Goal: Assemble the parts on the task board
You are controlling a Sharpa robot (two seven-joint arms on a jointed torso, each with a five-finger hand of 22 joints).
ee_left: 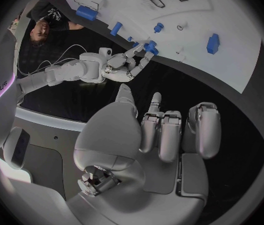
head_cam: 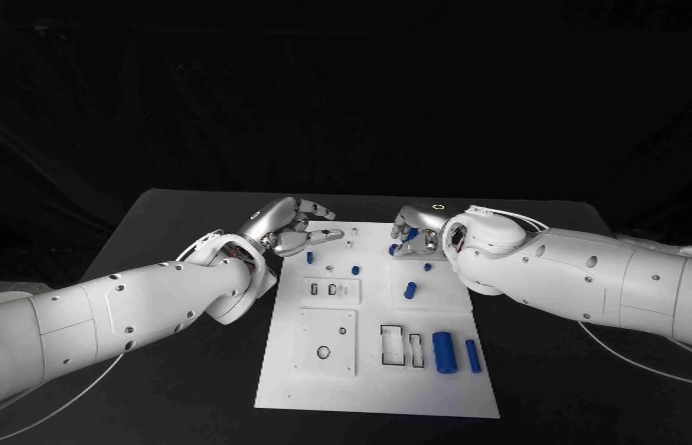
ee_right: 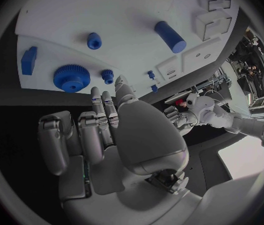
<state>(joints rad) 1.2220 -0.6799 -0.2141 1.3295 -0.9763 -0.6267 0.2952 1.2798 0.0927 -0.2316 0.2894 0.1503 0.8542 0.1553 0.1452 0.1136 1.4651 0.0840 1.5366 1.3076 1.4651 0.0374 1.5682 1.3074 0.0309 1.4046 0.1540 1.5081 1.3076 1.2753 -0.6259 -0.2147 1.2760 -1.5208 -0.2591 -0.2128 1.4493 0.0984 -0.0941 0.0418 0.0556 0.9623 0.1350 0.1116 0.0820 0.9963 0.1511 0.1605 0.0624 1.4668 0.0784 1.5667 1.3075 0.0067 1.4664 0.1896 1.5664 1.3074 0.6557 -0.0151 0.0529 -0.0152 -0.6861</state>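
- Right hand (head_cam: 415,227) hovers at task board (head_cam: 378,385) far edge, fingers apart, empty; blue gear (ee_right: 71,78) just ahead.
- Left hand (head_cam: 289,223) loosely spread, empty.

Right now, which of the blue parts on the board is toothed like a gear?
The big round gear, near the right hand. Its rim is toothed all round; the cylinder lying on its side is smooth.

white task board (head_cam: 378,365), blue parts (head_cam: 444,351), black table (head_cam: 173,225).
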